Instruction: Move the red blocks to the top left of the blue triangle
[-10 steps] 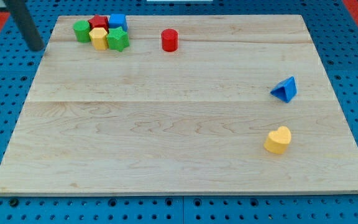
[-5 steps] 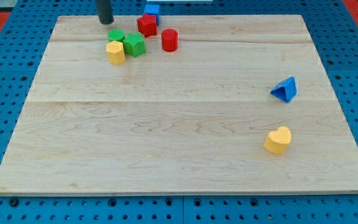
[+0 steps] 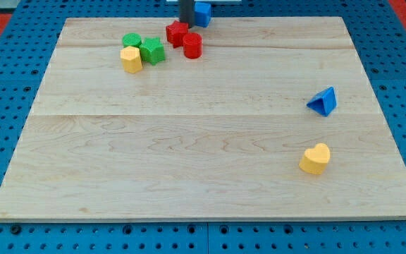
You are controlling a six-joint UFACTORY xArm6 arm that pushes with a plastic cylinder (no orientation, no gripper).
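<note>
My tip (image 3: 187, 22) is at the view's top edge of the wooden board (image 3: 203, 183), just above a red star-shaped block (image 3: 176, 33). That block touches a red cylinder (image 3: 193, 45) on its lower right. A blue block (image 3: 202, 13) sits right of my rod, at the board's top edge. The blue triangle (image 3: 323, 101) lies far off at the view's right, about mid-height.
Two green blocks (image 3: 132, 40) (image 3: 152, 51) and a yellow block (image 3: 130, 59) cluster left of the red ones. A yellow heart-shaped block (image 3: 315, 158) lies below the blue triangle. Blue pegboard surrounds the board.
My tip has swept right along the top edge. The cluster broke up: the red star slid right against the red cylinder, and the blue block was pushed right along the top edge.
</note>
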